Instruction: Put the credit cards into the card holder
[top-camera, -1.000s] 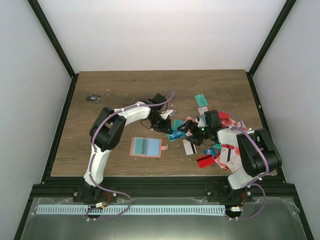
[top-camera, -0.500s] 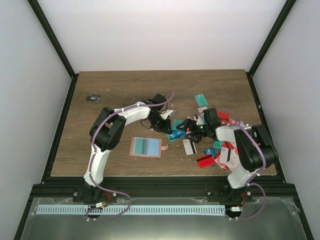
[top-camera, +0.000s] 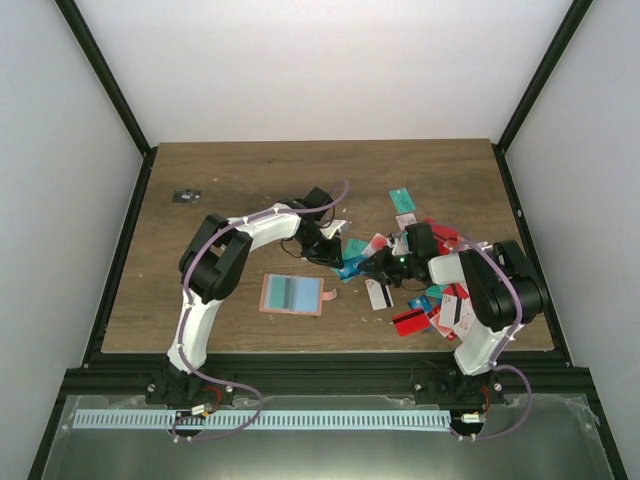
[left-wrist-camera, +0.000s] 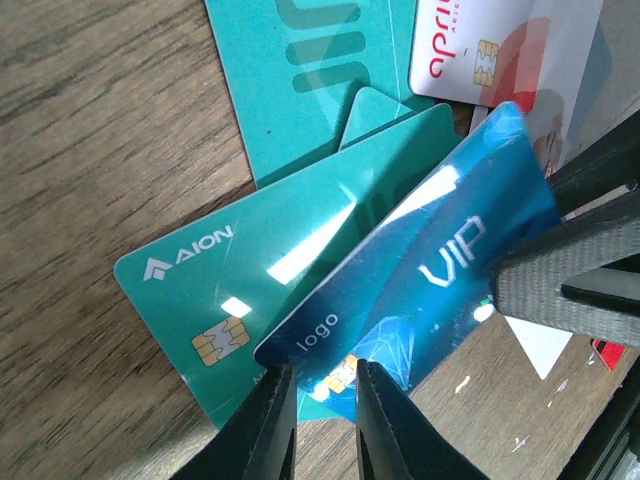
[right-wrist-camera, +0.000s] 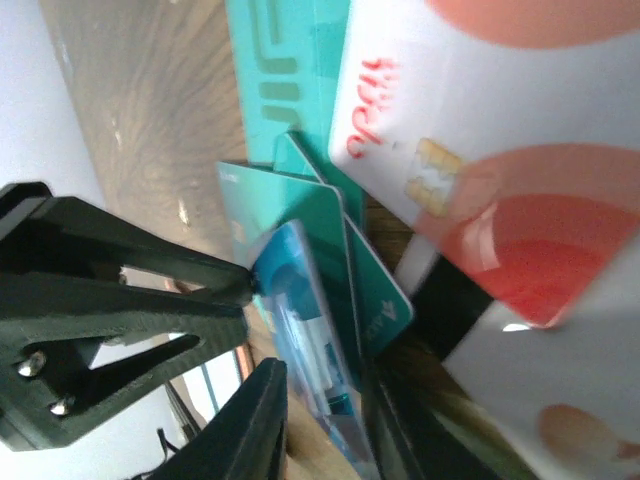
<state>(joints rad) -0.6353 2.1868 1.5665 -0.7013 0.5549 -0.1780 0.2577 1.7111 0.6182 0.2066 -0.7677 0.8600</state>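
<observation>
Here the left claw (left-wrist-camera: 322, 388) pinches a glossy blue VIP card (left-wrist-camera: 440, 250); the right claw (right-wrist-camera: 320, 392) straddles it narrowly, grip unclear.

The right tool (right-wrist-camera: 320, 415) has shifted leftward, and its elbow has swung in. Its jaws have narrowed and now seem to pinch the blue VIP card (left-wrist-camera: 420, 280).
</observation>
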